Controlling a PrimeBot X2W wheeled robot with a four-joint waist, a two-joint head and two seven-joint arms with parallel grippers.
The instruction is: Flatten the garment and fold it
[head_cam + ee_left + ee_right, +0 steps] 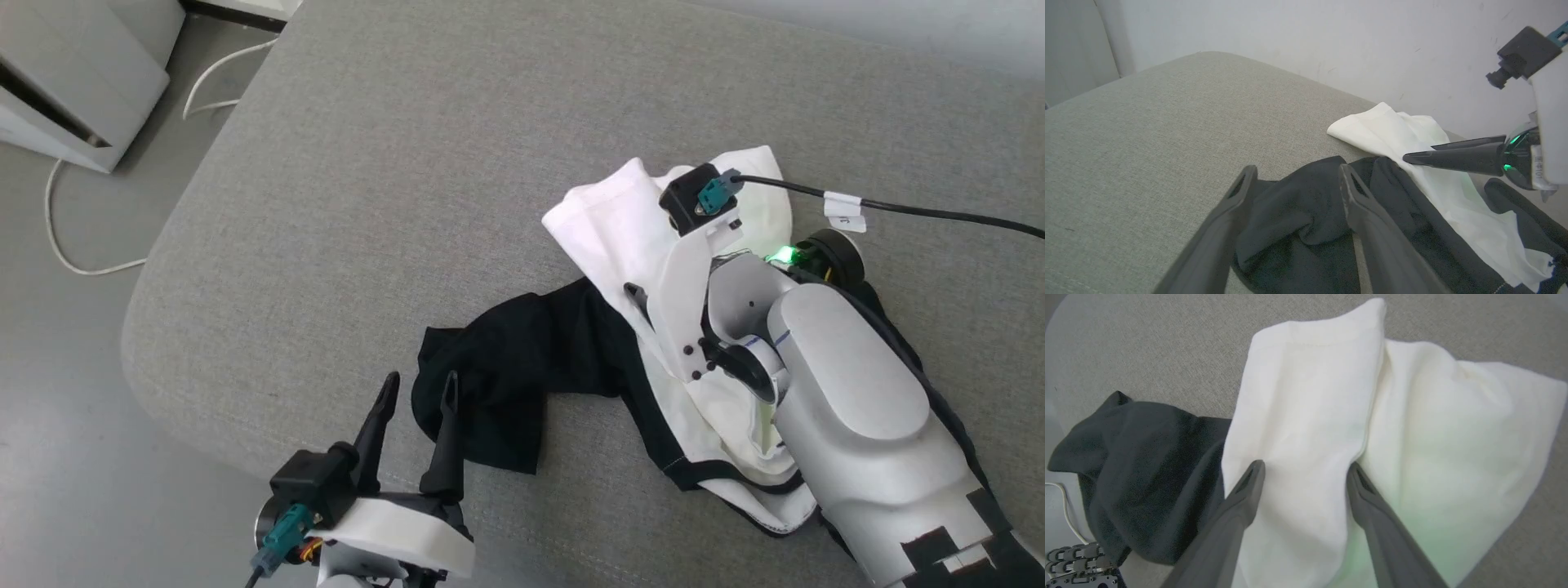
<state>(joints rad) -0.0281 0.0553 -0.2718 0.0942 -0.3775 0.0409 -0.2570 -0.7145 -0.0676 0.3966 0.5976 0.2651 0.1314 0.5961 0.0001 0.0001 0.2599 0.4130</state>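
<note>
While the garment (571, 343) lies crumpled (black sleeve leftward), left claw (421, 380) and right claw (1305, 465) stand spread wide, empty.

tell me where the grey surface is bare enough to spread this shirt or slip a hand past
Bare: the wide stretch of grey surface left of and beyond the garment, up to its rounded edge. Crowded: the near middle and right, where the right gripper hangs over its white part and the left gripper stands open at the black sleeve.

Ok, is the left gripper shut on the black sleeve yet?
No, the left gripper is open, its fingers spread apart with the black sleeve of the garment lying below them.
</note>
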